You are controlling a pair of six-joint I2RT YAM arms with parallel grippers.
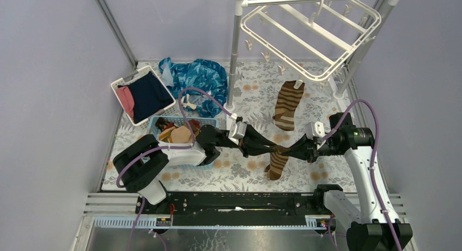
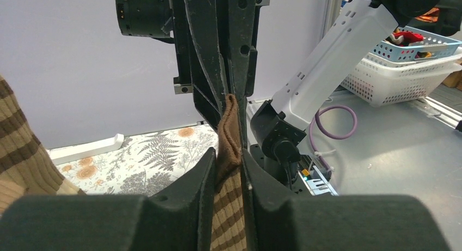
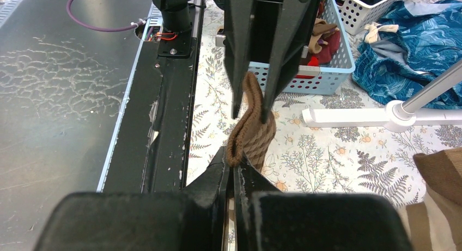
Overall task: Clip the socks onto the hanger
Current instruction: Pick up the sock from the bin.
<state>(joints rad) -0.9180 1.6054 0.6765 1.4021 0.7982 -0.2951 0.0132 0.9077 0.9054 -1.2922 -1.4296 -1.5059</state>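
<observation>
from above, we see the left gripper (image 1: 269,148) closing on, and the right gripper (image 1: 290,151) clamping, one striped sock (image 1: 276,168) over the floral mat (image 1: 239,169), below the hanger (image 1: 316,77). left wrist: jaws are closing around its brown edge. right wrist: jaws squeeze what seems to be the cuff.

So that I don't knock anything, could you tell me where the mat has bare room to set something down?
Free: the floral mat between the rack pole and the hanging sock, and the strip between the held sock and the black rail. Crowded: the left side with the white basket, blue basket and blue cloth.
</observation>
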